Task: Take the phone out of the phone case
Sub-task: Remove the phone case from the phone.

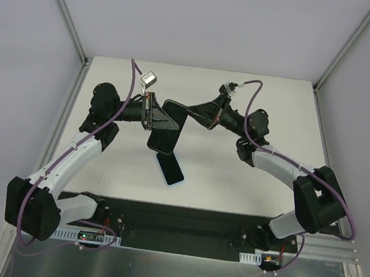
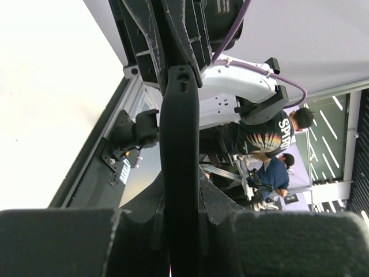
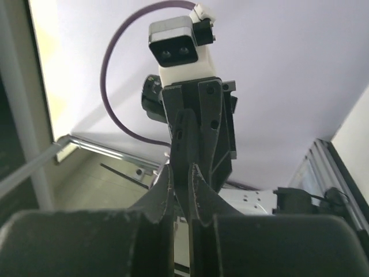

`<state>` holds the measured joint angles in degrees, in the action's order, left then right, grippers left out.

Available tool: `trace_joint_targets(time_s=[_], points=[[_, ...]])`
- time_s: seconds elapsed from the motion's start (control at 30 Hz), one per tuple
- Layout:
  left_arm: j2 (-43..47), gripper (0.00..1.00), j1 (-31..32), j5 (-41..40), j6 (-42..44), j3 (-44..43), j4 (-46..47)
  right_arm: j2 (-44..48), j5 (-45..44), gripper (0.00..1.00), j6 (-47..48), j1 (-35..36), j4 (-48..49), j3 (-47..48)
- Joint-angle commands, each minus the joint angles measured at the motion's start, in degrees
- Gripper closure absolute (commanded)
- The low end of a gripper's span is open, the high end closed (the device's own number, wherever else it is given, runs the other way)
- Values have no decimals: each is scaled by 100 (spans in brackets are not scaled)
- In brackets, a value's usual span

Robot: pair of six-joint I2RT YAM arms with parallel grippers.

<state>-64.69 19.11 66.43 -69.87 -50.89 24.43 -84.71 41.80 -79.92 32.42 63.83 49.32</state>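
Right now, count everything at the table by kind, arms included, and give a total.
robot arms: 2, ending in the left gripper and the right gripper
black slab, held in the air between both grippers: 1
blue-edged slab, lying flat on the table: 1
total: 4
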Motion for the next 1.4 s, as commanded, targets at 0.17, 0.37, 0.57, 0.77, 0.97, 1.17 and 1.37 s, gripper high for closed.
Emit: trace_joint_targets(time_s=[0.17,0.37,0.57,0.77,0.97,1.17,1.37], points=[[-246,100,-13,502,-686,-263,3260,-397,-1341,99,-1439,387,2406,-90],[-430,100,-13,546,-1729,-448,4514,-529,-1447,99,-1483,458,2406,25],[-440,100,-13,537,-2128,-483,4993,-600,-1508,99,-1544,502,2406,227],[-466,100,-4,529,-2259,-518,5125,-722,-1578,99,-1544,607,2406,254],[-510,100,-4,493,-2444,-553,5336,-819,-1631,99,-1553,677,2406,262],[-492,100,-4,432,-2646,-562,5546,-942,-1701,99,-1588,792,2406,315],[-440,100,5,388,-2795,-623,5652,-1083,-1763,99,-1606,906,2406,368]])
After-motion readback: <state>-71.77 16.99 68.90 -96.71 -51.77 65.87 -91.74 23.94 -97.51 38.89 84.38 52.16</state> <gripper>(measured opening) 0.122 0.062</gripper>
